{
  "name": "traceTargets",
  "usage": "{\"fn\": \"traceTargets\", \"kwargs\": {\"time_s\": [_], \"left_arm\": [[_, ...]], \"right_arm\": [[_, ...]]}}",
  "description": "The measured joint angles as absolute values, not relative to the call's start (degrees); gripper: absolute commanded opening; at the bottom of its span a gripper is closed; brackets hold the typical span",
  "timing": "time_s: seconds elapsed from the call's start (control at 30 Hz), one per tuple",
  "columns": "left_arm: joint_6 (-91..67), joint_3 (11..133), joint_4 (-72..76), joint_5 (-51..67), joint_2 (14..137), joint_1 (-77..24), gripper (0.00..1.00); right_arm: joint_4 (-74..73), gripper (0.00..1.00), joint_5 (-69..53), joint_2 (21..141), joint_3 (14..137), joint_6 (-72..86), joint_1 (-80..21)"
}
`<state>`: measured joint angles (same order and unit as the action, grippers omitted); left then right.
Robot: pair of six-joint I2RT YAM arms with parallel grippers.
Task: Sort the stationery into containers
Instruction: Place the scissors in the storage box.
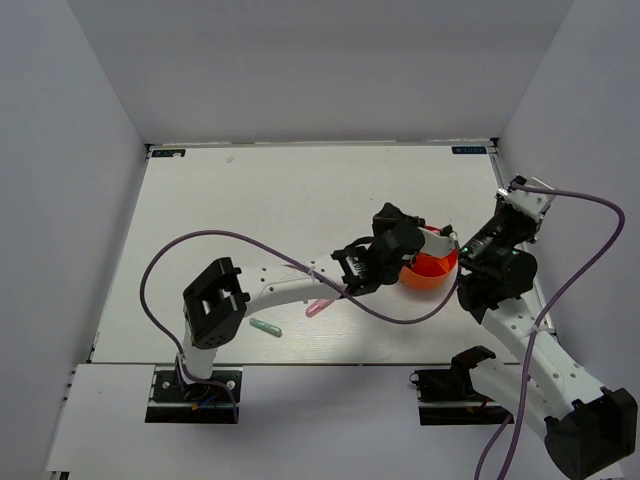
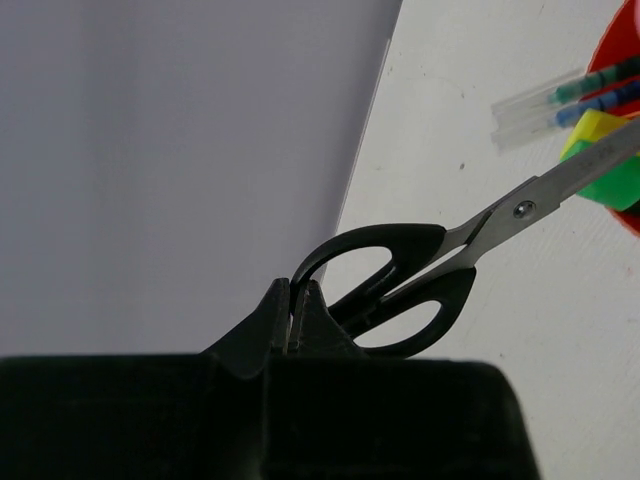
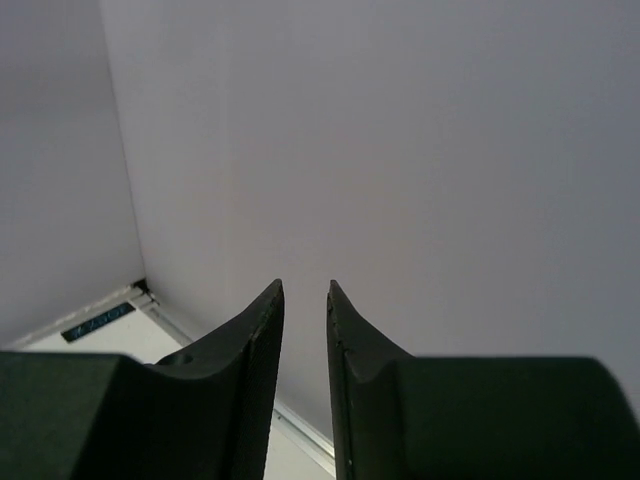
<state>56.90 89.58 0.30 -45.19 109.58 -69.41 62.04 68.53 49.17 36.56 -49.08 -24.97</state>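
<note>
The left gripper [image 2: 296, 298] has its fingers clenched on one handle loop of the black-handled scissors [image 2: 400, 285], whose blades reach the orange cup [image 2: 628, 45] at the frame's right edge. With so thin a grasp they could swivel, snag the yellow marker cap [image 2: 592, 128] or tip the cup. The right gripper [image 3: 305, 290], fingers slightly parted, grasps nothing.
</note>
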Motion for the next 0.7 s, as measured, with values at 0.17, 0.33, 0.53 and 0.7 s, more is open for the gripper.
{"fn": "traceTargets", "kwargs": {"time_s": [0.17,0.33,0.53,0.7], "left_arm": [[61.73,89.3,6.9,-45.47,112.12,-70.52,0.0],[65.32,87.42,11.88,-45.76,112.31,-72.01,0.0],[66.08,84.33,13.76,-45.89,112.03,-73.08,0.0],[66.35,81.03,14.13,-46.15,111.53,-73.52,0.0]], "right_arm": [[69.95,0.27,69.1,47.24,36.27,-55.13,-24.75],[72.14,0.25,70.0,46.98,36.21,-58.89,-24.75],[72.62,0.25,70.59,46.96,36.21,-60.18,-24.77],[72.64,0.25,70.78,46.98,36.21,-60.27,-24.75]]}}
